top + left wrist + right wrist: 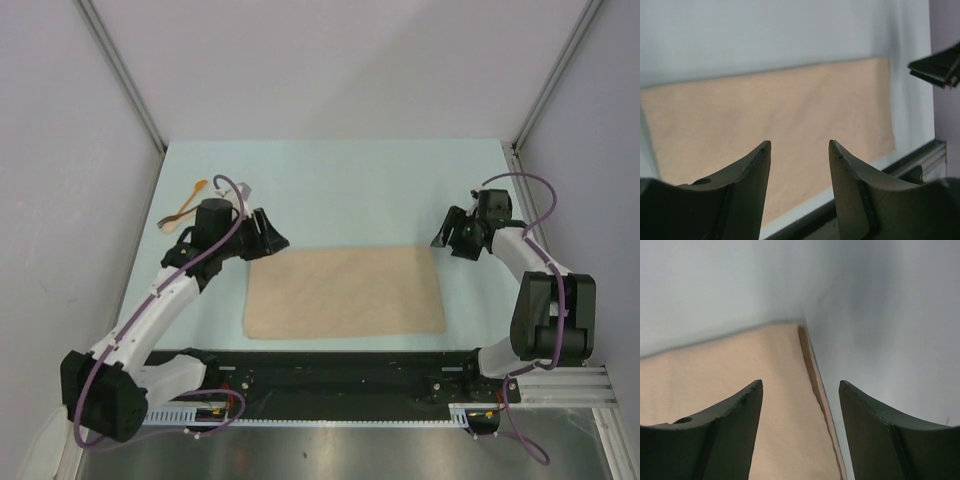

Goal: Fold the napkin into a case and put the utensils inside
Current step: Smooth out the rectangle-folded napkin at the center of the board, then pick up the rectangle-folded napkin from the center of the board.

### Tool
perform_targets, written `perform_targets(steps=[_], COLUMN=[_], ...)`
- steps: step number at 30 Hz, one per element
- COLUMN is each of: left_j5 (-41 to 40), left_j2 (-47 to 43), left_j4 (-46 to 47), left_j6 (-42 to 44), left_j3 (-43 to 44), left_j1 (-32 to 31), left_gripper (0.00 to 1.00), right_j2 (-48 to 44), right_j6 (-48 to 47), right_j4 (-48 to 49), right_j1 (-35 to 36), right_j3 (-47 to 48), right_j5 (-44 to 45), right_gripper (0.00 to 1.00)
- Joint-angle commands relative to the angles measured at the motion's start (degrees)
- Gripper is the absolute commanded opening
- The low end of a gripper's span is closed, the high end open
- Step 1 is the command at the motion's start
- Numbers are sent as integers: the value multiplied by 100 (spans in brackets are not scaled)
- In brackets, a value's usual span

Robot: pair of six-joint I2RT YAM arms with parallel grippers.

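The beige napkin (345,292) lies flat on the pale blue table as a wide rectangle, two layers showing at its right edge (812,370). My left gripper (275,240) hovers at its far left corner, open and empty, fingertips (799,143) looking along the cloth (770,115). Just off the far right corner, my right gripper (447,238) is open too, nothing between its fingers (801,382), the cloth (715,385) below it. The utensils (185,205), orange-tan and slim, lie together at the far left, behind the left arm.
A black rail (340,365) runs along the table's near edge, close to the napkin's front side. Grey walls with metal corner posts (120,70) close the table in on three sides. The right gripper's tip (940,67) shows in the left wrist view.
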Motion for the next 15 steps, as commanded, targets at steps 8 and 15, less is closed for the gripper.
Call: perform_targets(steps=[8,15], left_j5=[47,-23], left_j2=[-958,-888], left_j4=[-108,-274], left_j6=[-299,-168], left_j3=[-1047,-828], left_j1=[-1415,-1495], left_gripper=[53,53], right_j2=[-692,-262], right_j6=[543,851], right_j4=[-1341,-1350], right_j1=[1033,1411], right_j3=[-735,-770], right_j5=[1856,2059], right_gripper=[56,52])
